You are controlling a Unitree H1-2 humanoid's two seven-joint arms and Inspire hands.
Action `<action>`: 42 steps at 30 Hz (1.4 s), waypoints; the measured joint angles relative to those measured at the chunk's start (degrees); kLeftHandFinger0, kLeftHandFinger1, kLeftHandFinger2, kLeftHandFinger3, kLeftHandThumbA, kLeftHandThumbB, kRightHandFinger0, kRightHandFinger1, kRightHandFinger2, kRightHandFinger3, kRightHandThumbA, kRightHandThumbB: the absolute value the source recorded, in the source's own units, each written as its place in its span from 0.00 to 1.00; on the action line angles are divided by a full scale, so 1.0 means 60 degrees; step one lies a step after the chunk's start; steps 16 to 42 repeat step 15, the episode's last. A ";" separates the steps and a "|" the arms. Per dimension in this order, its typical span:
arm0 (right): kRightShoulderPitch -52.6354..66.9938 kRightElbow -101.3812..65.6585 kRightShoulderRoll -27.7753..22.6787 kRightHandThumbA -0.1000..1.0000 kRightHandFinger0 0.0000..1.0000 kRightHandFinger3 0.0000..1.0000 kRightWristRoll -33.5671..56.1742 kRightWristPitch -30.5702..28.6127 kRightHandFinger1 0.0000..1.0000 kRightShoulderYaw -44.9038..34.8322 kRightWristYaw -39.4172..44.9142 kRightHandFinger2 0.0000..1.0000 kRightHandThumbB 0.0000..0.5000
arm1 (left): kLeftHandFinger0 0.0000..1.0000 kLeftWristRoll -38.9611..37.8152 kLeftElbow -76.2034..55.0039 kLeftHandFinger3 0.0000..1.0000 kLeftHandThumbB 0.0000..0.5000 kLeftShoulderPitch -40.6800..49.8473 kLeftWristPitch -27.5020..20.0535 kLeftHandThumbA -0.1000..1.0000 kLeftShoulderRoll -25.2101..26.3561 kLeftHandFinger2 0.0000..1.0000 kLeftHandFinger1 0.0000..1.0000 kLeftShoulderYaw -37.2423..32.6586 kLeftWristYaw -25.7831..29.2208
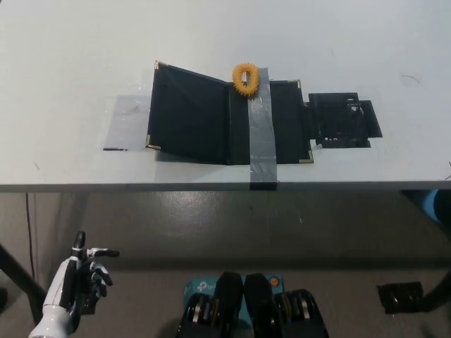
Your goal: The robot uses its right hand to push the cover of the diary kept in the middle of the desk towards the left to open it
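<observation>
Diary (pixel 229 121) lies open in the middle of the white desk (pixel 70 63), close to the near edge. Its cover (pixel 189 116) is turned out to the left; the far left corner sits slightly raised, so the cover looks tilted, not fully flat. Small gold corner pieces show on the left cover and on the right side.

A grey strip of tape (pixel 259 134) runs from far to near across the right half of the diary and over the near edge of the desk. A second, fainter patch of tape (pixel 127 121) lies on the desk just left of the cover, partly under it.

An orange ring (pixel 245 77) with a bumpy rim rests at the far edge of the diary, at the top end of the grey strip, touching it.

A flat black piece with cut-out openings (pixel 342 120) lies just right of the diary, touching or nearly touching its right edge; cannot tell which.

Left hand (pixel 77 274), white, hangs below desk level at lower left, well apart from the diary. Holds nothing; fingers (pixel 102 253) spread apart and loosely curled.

Right hand and arm: not in the picture.
</observation>
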 measured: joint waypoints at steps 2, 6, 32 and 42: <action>0.0117 0.0456 0.0022 0.82 0.88 0.92 -0.0054 -0.0293 0.94 -0.0008 -0.0014 0.92 0.37 | 0.06 0.0000 -0.0001 0.50 1.00 0.0003 0.0000 1.00 0.0000 0.23 0.16 0.0000 0.0002; 0.0348 0.1524 0.0078 0.71 0.80 0.84 -0.0162 -0.0894 0.85 -0.0048 -0.0107 0.85 0.31 | 0.05 0.0000 0.0000 0.51 1.00 0.0006 -0.0003 1.00 0.0000 0.25 0.17 0.0013 0.0004; 0.0389 0.3136 0.0269 0.68 0.80 0.86 -0.0498 -0.1978 0.85 -0.0111 -0.0671 0.86 0.42 | 0.10 0.0005 -0.0038 0.51 0.94 0.0006 -0.0006 1.00 -0.0003 0.28 0.18 0.0090 0.0106; 0.0389 0.3136 0.0269 0.68 0.80 0.86 -0.0498 -0.1978 0.85 -0.0111 -0.0671 0.86 0.42 | 0.10 0.0005 -0.0038 0.51 0.94 0.0006 -0.0006 1.00 -0.0003 0.28 0.18 0.0090 0.0106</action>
